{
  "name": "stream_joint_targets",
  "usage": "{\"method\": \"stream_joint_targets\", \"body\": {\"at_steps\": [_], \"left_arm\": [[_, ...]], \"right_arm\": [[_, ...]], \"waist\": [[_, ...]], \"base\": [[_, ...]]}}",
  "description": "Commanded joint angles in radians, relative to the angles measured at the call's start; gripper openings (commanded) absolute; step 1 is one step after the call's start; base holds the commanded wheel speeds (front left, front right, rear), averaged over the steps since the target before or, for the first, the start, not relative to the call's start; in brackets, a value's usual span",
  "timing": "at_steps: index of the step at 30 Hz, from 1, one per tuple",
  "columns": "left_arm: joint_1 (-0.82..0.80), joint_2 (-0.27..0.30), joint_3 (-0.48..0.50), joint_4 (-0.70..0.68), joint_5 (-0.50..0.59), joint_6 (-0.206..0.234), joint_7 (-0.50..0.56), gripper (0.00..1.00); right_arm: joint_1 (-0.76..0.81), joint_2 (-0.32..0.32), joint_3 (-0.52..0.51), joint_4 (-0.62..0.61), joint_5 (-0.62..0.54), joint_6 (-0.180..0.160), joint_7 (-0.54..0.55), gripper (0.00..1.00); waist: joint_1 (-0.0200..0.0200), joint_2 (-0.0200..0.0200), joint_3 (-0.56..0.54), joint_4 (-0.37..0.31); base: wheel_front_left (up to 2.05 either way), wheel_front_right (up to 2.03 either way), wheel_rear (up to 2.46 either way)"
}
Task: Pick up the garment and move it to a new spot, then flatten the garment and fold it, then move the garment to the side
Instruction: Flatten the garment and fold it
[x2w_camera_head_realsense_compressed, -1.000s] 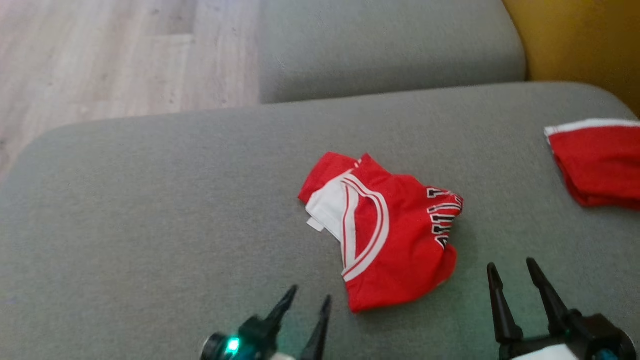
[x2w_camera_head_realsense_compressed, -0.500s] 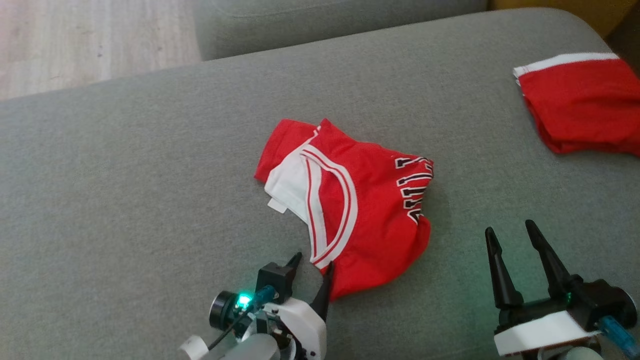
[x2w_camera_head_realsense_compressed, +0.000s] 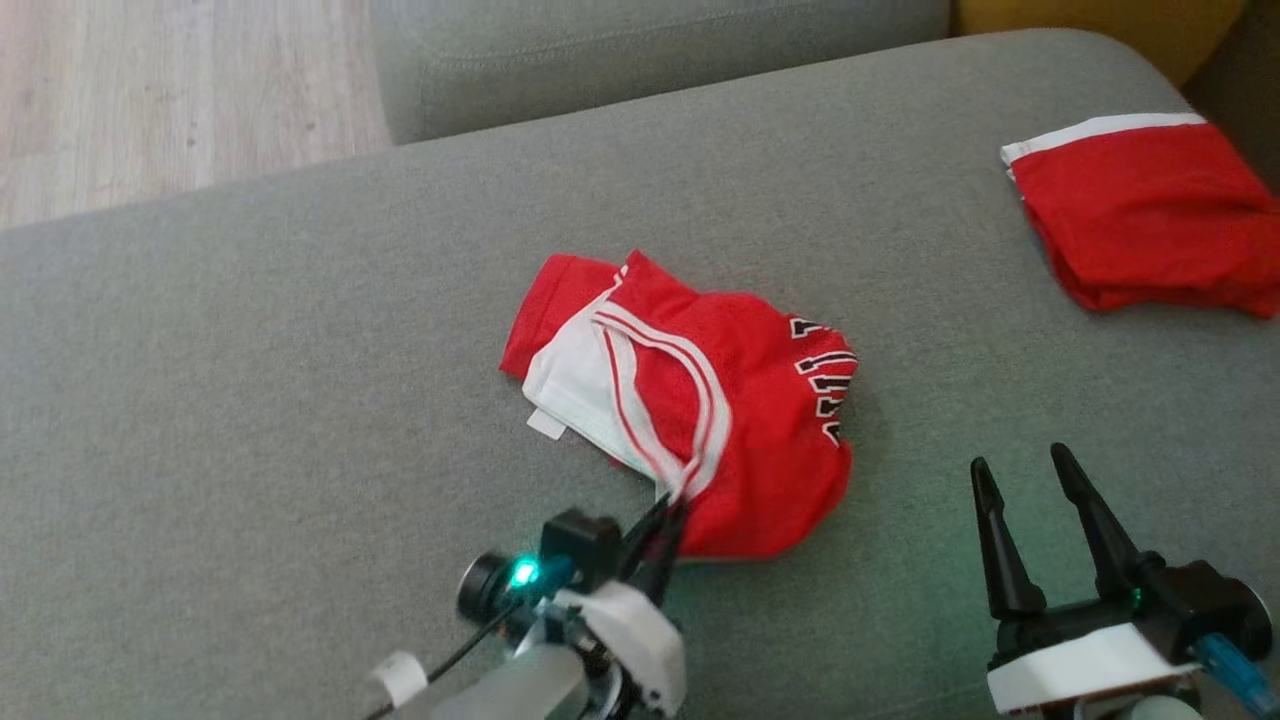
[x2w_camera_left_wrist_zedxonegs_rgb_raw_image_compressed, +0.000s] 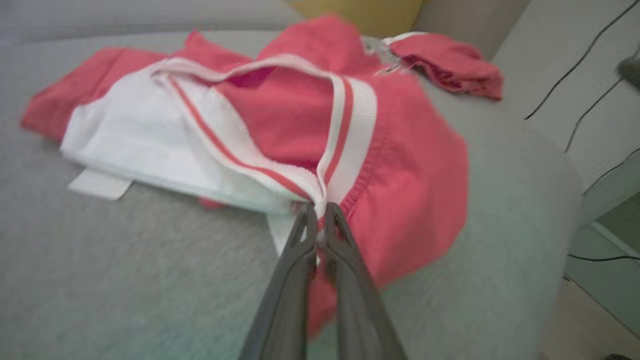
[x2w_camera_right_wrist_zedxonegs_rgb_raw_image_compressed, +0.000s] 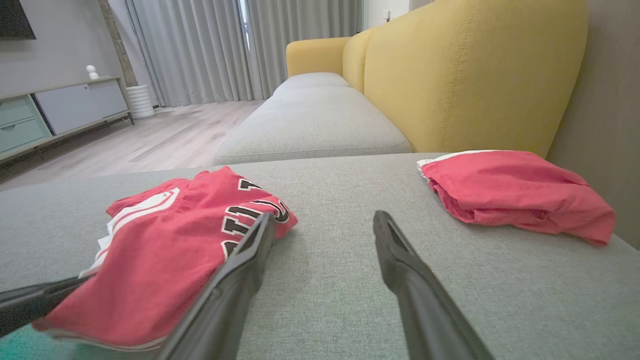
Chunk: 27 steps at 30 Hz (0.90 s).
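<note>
Now, your left gripper (x2w_camera_head_realsense_compressed: 668, 518) is pinched shut on the garment (x2w_camera_head_realsense_compressed: 740, 400). Its fingertips clamp the striped white trim (x2w_camera_left_wrist_zedxonegs_rgb_raw_image_compressed: 350, 125) where that band comes to a point at the heap's near edge. The right gripper (x2w_camera_head_realsense_compressed: 1020, 462) hangs wide open with nothing in it, just off the garment's right side and above the bare cushion (x2w_camera_head_realsense_compressed: 250, 400). The garment, a red jersey with black lettering, lies crumpled about the middle of the grey cushion, a little toward its near edge, and is partly turned so the white inside (x2w_camera_left_wrist_zedxonegs_rgb_raw_image_compressed: 140, 130) shows. Judge it as light, limp and thin: it should trail and unfold under its own weight when lifted, and a one-point hold will let it swing and twist. The trim looks like the firmest place to take it, being thicker than the body cloth, so this hold seems sound. A second hold further along the same band would probably spread it for flattening. For room, the cushion's left half is open out to its left edge, beyond which is wooden floor (x2w_camera_head_realsense_compressed: 150, 90). Mind the far right corner, where a second red garment (x2w_camera_head_realsense_compressed: 1140, 220) lies beside the yellow backrest (x2w_camera_right_wrist_zedxonegs_rgb_raw_image_compressed: 475, 75), well apart from yours.
</note>
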Motion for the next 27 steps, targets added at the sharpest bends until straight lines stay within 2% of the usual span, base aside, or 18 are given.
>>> {"method": "stream_joint_targets", "body": {"at_steps": [1,7,14,18,21,24,27], "left_arm": [[-0.079,-0.004,0.003,-0.059,-0.01,-0.02,-0.018,0.0],[-0.255,-0.004,-0.025,-0.176,-0.047,-0.092,-0.015,0.0],[-0.543,-0.004,0.032,-0.204,-0.074,-0.132,-0.021,0.0],[-0.765,-0.004,0.118,-0.139,-0.076,-0.152,-0.032,0.0],[-0.898,0.004,0.208,-0.058,-0.068,-0.143,-0.043,0.0],[-0.929,0.021,0.261,0.023,-0.079,-0.147,-0.046,0.0],[-0.857,0.043,0.264,0.073,-0.095,-0.155,-0.044,0.0]], "right_arm": [[-0.019,-0.003,0.019,-0.025,-0.001,0.007,-0.004,1.0],[-0.02,0.013,0.041,-0.014,-0.002,0.007,-0.004,1.0],[-0.016,0.029,0.055,-0.008,-0.001,0.007,-0.004,1.0],[-0.021,0.042,0.067,-0.004,0.001,0.007,-0.004,1.0],[-0.017,0.05,0.065,-0.003,0.001,0.007,-0.004,1.0],[-0.011,0.056,0.056,-0.005,0.001,0.007,-0.004,1.0],[0.002,0.06,0.038,-0.015,-0.001,0.007,-0.004,1.0]], "waist": [[0.0,0.0,-0.013,-0.008],[0.0,0.0,-0.052,-0.051],[0.0,0.0,-0.07,-0.116],[0.0,0.0,-0.068,-0.145],[0.0,0.0,-0.072,-0.149],[0.0,0.0,-0.084,-0.141],[0.0,0.0,-0.091,-0.115]], "base": [[0.0,0.0,0.0],[0.0,0.0,0.0],[0.0,0.0,0.0],[0.0,0.0,0.0],[0.0,0.0,0.0],[0.0,0.0,0.0],[0.0,0.0,0.0]]}}
